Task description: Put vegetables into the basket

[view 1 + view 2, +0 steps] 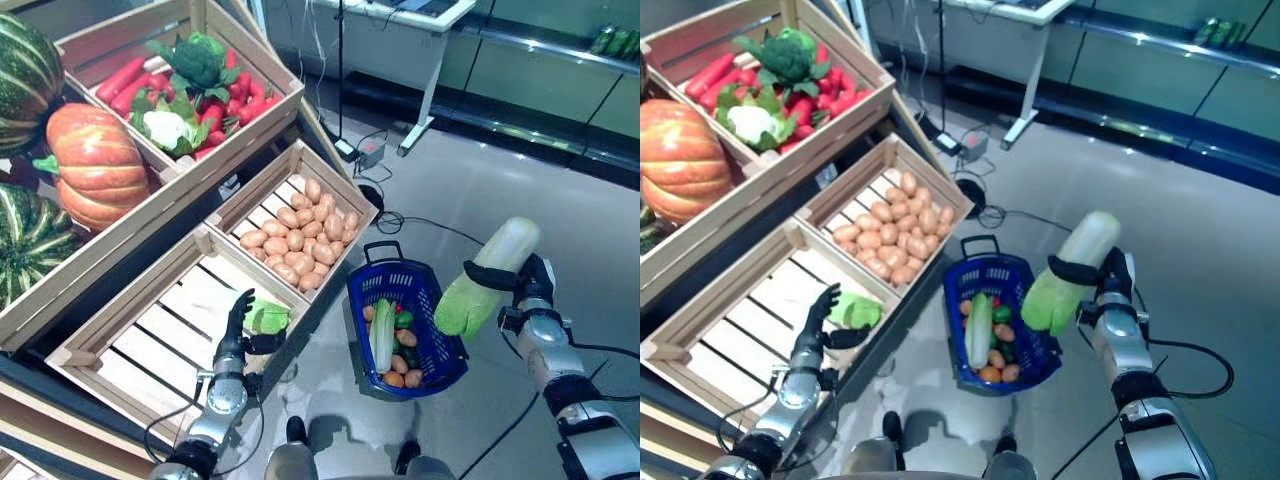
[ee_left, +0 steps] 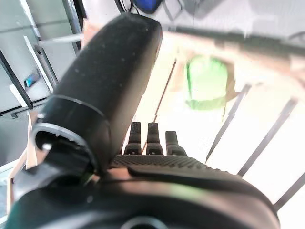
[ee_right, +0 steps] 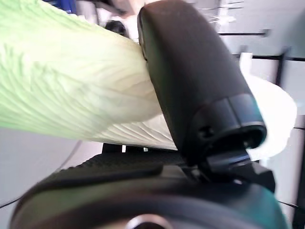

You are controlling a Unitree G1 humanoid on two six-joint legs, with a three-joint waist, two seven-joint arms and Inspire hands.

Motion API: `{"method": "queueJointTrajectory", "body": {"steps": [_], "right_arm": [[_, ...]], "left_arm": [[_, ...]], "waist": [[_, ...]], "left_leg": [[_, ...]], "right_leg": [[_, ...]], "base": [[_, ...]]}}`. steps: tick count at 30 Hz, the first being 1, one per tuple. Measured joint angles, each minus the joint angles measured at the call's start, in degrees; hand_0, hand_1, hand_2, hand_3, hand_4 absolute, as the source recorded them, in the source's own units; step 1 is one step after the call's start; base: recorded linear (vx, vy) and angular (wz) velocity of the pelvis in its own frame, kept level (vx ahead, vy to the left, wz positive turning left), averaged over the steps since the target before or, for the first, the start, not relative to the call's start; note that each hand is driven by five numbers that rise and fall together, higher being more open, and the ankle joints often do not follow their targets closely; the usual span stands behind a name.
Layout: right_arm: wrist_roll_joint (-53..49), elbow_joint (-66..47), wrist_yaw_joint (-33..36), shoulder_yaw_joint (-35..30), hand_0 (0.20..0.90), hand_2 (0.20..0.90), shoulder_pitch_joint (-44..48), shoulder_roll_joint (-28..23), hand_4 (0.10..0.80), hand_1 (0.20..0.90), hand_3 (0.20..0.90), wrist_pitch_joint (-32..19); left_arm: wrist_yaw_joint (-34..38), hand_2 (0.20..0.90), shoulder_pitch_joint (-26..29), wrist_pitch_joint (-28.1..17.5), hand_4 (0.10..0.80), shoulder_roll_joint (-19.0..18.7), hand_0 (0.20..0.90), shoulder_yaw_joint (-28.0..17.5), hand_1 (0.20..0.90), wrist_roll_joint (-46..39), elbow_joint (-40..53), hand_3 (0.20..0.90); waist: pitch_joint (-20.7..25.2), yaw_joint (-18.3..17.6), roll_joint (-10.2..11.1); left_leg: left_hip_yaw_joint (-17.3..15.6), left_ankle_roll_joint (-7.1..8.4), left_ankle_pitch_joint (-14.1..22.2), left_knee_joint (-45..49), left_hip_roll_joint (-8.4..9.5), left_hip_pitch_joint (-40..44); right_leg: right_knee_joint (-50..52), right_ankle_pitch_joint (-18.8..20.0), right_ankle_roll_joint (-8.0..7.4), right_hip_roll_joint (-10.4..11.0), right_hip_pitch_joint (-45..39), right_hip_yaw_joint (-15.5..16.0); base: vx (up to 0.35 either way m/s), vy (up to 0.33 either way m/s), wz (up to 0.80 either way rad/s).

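My right hand (image 1: pixel 528 278) is shut on a long pale-green napa cabbage (image 1: pixel 488 277), held tilted in the air just right of the blue basket (image 1: pixel 432 296); the right wrist view shows the cabbage (image 3: pixel 76 90) clamped under the thumb (image 3: pixel 190 81). The basket stands on the floor and holds another napa cabbage (image 1: pixel 382 335), a green pepper and several small round vegetables. My left hand (image 1: pixel 236 325) hovers open, fingers straight, over the near wooden crate (image 1: pixel 110 310), right beside a napa cabbage lying with its green leafy end toward the crate's right corner, also seen in the left wrist view (image 2: pixel 206 83).
A crate of potatoes (image 1: pixel 293 235) sits beyond the near crate. Farther up, a crate (image 1: pixel 190 85) holds broccoli, cauliflower, radishes and carrots. An orange pumpkin (image 1: pixel 92 165) and striped green squashes (image 1: pixel 25 70) lie at the left. A desk leg (image 1: pixel 425 100) and cables stand on the floor behind.
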State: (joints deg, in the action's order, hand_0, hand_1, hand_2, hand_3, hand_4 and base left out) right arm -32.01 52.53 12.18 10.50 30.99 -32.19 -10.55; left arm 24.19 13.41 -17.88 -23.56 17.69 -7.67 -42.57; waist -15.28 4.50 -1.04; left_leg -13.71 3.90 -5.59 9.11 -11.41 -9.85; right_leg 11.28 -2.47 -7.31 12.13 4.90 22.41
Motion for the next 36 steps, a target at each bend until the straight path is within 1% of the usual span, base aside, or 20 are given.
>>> {"method": "queueJointTrajectory", "body": {"steps": [1, 2, 3, 4, 5, 7, 8, 9, 10, 11, 12, 13, 15, 16, 17, 19, 21, 24, 31, 36], "right_arm": [[0.0, 2.1, -0.3, 0.4, 0.3, 0.3, 3.8, -0.6, 0.4, 0.3, 0.3, 0.0], [-0.1, 3.5, -0.4, 0.7, 0.3, 0.3, 7.1, -0.9, 0.4, 0.3, 0.3, 0.0], [-0.3, 4.1, -0.6, 1.1, 0.3, 0.3, 8.4, -0.9, 0.4, 0.3, 0.3, 0.0], [-0.7, 5.4, -1.7, 1.8, 0.3, 0.3, 10.4, -0.8, 0.4, 0.3, 0.3, -0.1], [-1.2, 7.0, -2.9, 1.9, 0.3, 0.3, 12.4, -0.9, 0.4, 0.3, 0.3, -0.1], [-2.4, 7.1, -3.7, 1.9, 0.3, 0.3, 13.0, -0.9, 0.4, 0.3, 0.3, -0.1], [-2.4, 8.0, -4.2, 1.9, 0.3, 0.3, 14.2, -0.9, 0.4, 0.3, 0.3, -0.1], [-2.3, 8.5, -4.2, 2.0, 0.3, 0.3, 15.0, -1.1, 0.4, 0.3, 0.3, 0.0], [-2.2, 9.0, -4.3, 2.0, 0.3, 0.3, 15.7, -1.4, 0.4, 0.3, 0.3, 0.0], [-2.1, 11.2, -4.3, 2.4, 0.3, 0.3, 18.3, -1.8, 0.4, 0.3, 0.3, 0.0], [-1.9, 12.7, -4.2, 3.2, 0.3, 0.3, 20.3, -2.0, 0.4, 0.3, 0.3, 0.2], [-1.7, 13.6, -4.2, 4.1, 0.3, 0.3, 21.4, -2.2, 0.4, 0.3, 0.3, 0.2], [0.2, 14.4, -4.2, 4.5, 0.3, 0.3, 23.5, -2.5, 0.4, 0.3, 0.3, 1.3], [0.2, 14.8, -4.2, 5.5, 0.359, 0.359, 23.7, -2.5, 0.439, 0.359, 0.359, 1.8], [0.2, 15.0, -4.2, 6.0, 0.9, 0.9, 23.7, -2.5, 0.8, 0.9, 0.9, 2.0], [0.2, 15.6, -4.2, 6.2, 0.9, 0.9, 23.8, -2.5, 0.8, 0.9, 0.9, 3.9], [0.2, 16.6, -4.2, 6.2, 0.9, 0.9, 24.0, -2.5, 0.8, 0.9, 0.9, 4.3], [0.2, 18.4, -2.5, 6.2, 0.9, 0.9, 24.0, -2.5, 0.8, 0.9, 0.9, 6.8], [0.1, 19.7, -2.2, 5.9, 0.9, 0.9, 24.0, -2.5, 0.8, 0.9, 0.9, 8.4], [0.1, 20.2, -3.2, 5.9, 0.9, 0.9, 24.0, -2.5, 0.8, 0.9, 0.9, 11.3]], "left_arm": [[1.2, 0.9, 2.5, 0.0, 0.8, 0.1, 0.9, 0.1, 0.9, -0.2, 0.1, 0.9], [2.1, 0.9, 4.8, -0.2, 0.8, 0.4, 0.9, 0.3, 0.9, -0.8, 0.2, 0.9], [2.5, 0.9, 5.9, -0.2, 0.8, 0.5, 0.9, 0.7, 0.9, -1.2, 0.2, 0.9], [3.1, 0.9, 7.5, -0.7, 0.8, 0.6, 0.9, 1.5, 0.9, -1.6, 0.3, 0.9], [3.4, 0.9, 9.2, -2.3, 0.8, 0.7, 0.9, 2.3, 0.9, -1.6, 0.9, 0.9], [3.4, 0.9, 9.4, -3.4, 0.8, 0.9, 0.9, 2.3, 0.9, -1.6, 2.9, 0.9], [3.5, 0.9, 9.4, -3.7, 0.8, 0.8, 0.9, 2.4, 0.9, -1.7, 4.3, 0.9], [3.7, 0.9, 9.4, -4.0, 0.8, 0.6, 0.9, 2.8, 0.9, -1.8, 5.7, 0.9], [3.8, 0.9, 9.5, -4.5, 0.8, 0.4, 0.9, 3.3, 0.9, -1.9, 6.4, 0.9], [4.2, 0.9, 9.5, -5.0, 0.8, 0.3, 0.9, 3.9, 0.9, -2.2, 8.2, 0.9], [4.6, 0.9, 9.5, -5.4, 0.8, 0.1, 0.9, 4.6, 0.9, -2.3, 9.4, 0.9], [4.8, 0.9, 9.5, -5.5, 0.8, 0.0, 0.9, 5.0, 0.9, -2.3, 10.1, 0.9], [5.2, 0.9, 10.0, -5.9, 0.8, 0.0, 0.9, 6.6, 0.9, -2.2, 10.8, 0.9], [5.4, 0.9, 9.8, -5.9, 0.8, -0.1, 0.9, 7.3, 0.9, -2.2, 10.9, 0.9], [5.6, 0.9, 9.7, -5.9, 0.8, -0.2, 0.9, 7.6, 0.9, -2.2, 10.9, 0.9], [6.5, 0.9, 9.7, -6.0, 0.8, -0.3, 0.9, 8.5, 0.9, -2.2, 11.2, 0.9], [7.5, 0.9, 9.8, -6.4, 0.8, -0.3, 0.9, 8.5, 0.9, -2.2, 11.3, 0.9], [9.1, 0.9, 9.8, -6.8, 0.8, -0.3, 0.9, 8.6, 0.9, -2.2, 11.9, 0.9], [9.9, 0.9, 10.3, -8.0, 0.8, -0.3, 0.9, 8.6, 0.9, -3.9, 12.3, 0.9], [10.3, 0.9, 12.8, -8.0, 0.8, -0.3, 0.9, 8.6, 0.9, -3.7, 12.2, 0.9]], "waist": [[-1.8, 0.1, -1.0], [-3.5, 0.3, -2.1], [-4.4, 0.3, -2.0], [-5.8, 0.5, -1.9], [-7.4, 0.9, -1.7], [-7.8, 1.5, -1.4], [-8.4, 1.6, -1.3], [-8.5, 2.5, -1.4], [-8.7, 2.5, -1.6], [-9.5, 3.2, -2.0], [-10.1, 3.5, -2.5], [-10.5, 3.5, -2.6], [-12.0, 4.4, -2.8], [-12.2, 4.6, -3.0], [-12.2, 4.8, -3.0], [-12.3, 5.3, -3.1], [-12.5, 5.5, -3.2], [-12.6, 5.3, -3.5], [-12.6, 4.0, -3.5], [-12.6, 4.0, -3.5]], "left_leg": [[1.1, -0.05, 0.6, 2.4, -0.34, -2.9], [1.4, -0.29, 1.9, 4.1, -0.76, -4.9], [1.5, -0.41, 2.0, 4.9, -0.66, -5.6], [1.5, -0.77, 2.5, 6.8, -0.48, -7.0], [2.6, -0.67, 4.2, 10.5, -0.26, -9.8], [2.8, -1.17, 5.2, 13.8, -0.39, -13.3], [2.8, -1.32, 5.8, 16.4, -0.34, -15.5], [3.4, -1.32, 6.9, 19.1, 0.03, -18.1], [3.7, -1.48, 7.2, 21.0, 0.1, -19.7], [4.5, -1.8, 8.6, 25.1, 0.5, -23.2], [5.4, -1.87, 9.6, 28.6, 0.85, -26.1], [5.5, -2.07, 10.2, 30.3, 0.91, -27.5], [6.3, -2.39, 11.8, 35.6, 1.29, -31.7], [6.9, -2.45, 12.3, 37.4, 1.67, -33.2], [7.0, -2.52, 12.7, 38.4, 1.73, -33.8], [7.2, -2.77, 13.6, 41.4, 1.91, -36.2], [7.3, -2.92, 14.0, 43.0, 1.93, -37.5], [7.3, -3.17, 14.2, 44.4, 1.96, -38.5], [7.6, -3.19, 14.2, 45.2, 1.97, -38.9], [7.5, -3.13, 14.2, 44.8, 1.61, -37.8]], "right_leg": [[2.6, -0.7, 0.27, 0.3, 2.6, 0.0], [5.9, -2.1, 0.51, 0.7, 4.8, 0.1], [7.7, -2.7, 0.56, 1.3, 5.8, 0.1], [11.4, -4.6, 0.63, 2.6, 7.4, 0.1], [16.6, -7.4, 1.02, 4.4, 9.9, 0.2], [21.4, -9.8, 1.49, 5.9, 13.1, 0.4], [24.6, -11.3, 1.61, 7.2, 15.0, 0.5], [27.9, -12.8, 1.56, 8.5, 17.4, 0.2], [29.8, -13.4, 1.79, 9.1, 18.8, 0.0], [34.1, -15.2, 1.78, 10.7, 21.6, -0.1], [37.6, -16.5, 1.93, 12.0, 23.9, -0.3], [39.4, -17.3, 1.97, 12.6, 25.1, -0.5], [45.1, -19.7, 2.19, 14.6, 28.7, -1.4], [47.0, -20.4, 2.25, 15.3, 29.9, -1.4], [48.0, -20.9, 2.44, 15.7, 30.4, -1.5], [51.2, -22.4, 2.4, 16.9, 32.4, -2.2], [52.9, -22.9, 2.19, 17.4, 33.6, -2.8], [54.5, -23.5, 2.24, 18.1, 34.1, -2.8], [55.2, -23.6, 2.37, 18.3, 34.5, -2.9], [55.0, -23.6, 2.51, 18.0, 33.5, -2.9]], "base": [[-0.162, -0.003, 0.14], [-0.098, -0.017, 0.17], [-0.093, -0.022, 0.22], [-0.041, -0.022, 0.36], [-0.03, -0.013, 0.41], [-0.031, -0.005, 0.41], [-0.046, -0.002, 0.39], [-0.026, -0.001, 0.29], [-0.103, 0.008, 0.29], [-0.096, 0.002, 0.32], [-0.091, 0.0, 0.32], [-0.03, -0.007, 0.26], [-0.035, -0.004, 0.24], [-0.035, 0.005, 0.21], [-0.047, 0.029, 0.22], [-0.048, 0.034, 0.14], [-0.027, 0.021, 0.06], [-0.032, 0.018, 0.09], [0.002, 0.005, 0.01], [0.046, -0.001, -0.03]]}}
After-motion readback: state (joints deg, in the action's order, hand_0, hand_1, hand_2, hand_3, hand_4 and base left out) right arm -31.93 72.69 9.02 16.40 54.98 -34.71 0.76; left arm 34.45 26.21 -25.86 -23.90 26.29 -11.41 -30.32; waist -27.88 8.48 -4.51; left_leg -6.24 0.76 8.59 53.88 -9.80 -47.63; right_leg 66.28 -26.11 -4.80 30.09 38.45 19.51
